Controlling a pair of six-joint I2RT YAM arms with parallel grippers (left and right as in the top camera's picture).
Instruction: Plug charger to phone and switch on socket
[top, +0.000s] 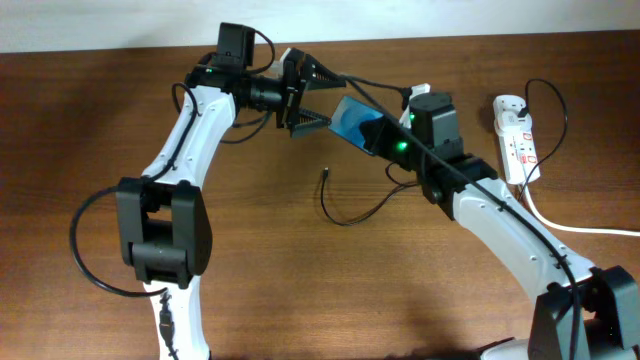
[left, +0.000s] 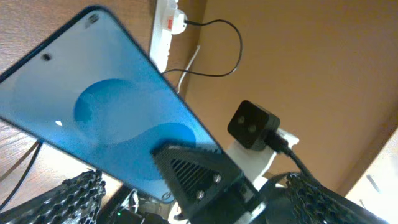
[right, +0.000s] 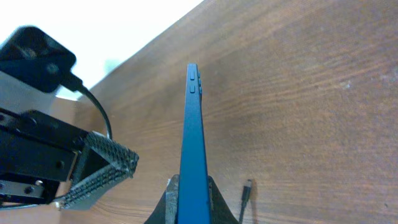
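One phone (top: 352, 120), one charger (top: 327, 174), one socket (top: 518, 140), two end effectors. The right end effector (right: 191, 193) is clamped on one end of the phone. The phone's long axis slants across in front of the left end effector (top: 337, 100), whose jaws stand wide apart. The charger's plug tip lies loose on the worktop (top: 300, 290), below both. The socket lies off to the right end effector's right.

Surface finishes. The counter (top: 300, 290) is brown wood, smooth, with visible grain and a low sheen. The phone (left: 106, 112) has a glossy glass screen with a small bright highlight; its edge is smooth satin blue. The socket (top: 517, 140), toward 3 o'clock, is smooth white plastic. The charger (top: 350, 215) is thin matt black cable. The left hand (top: 322, 98) has black fingers (right: 99, 168) with a rough honeycomb lattice. The arm shells (top: 190, 130) are smooth white plastic.
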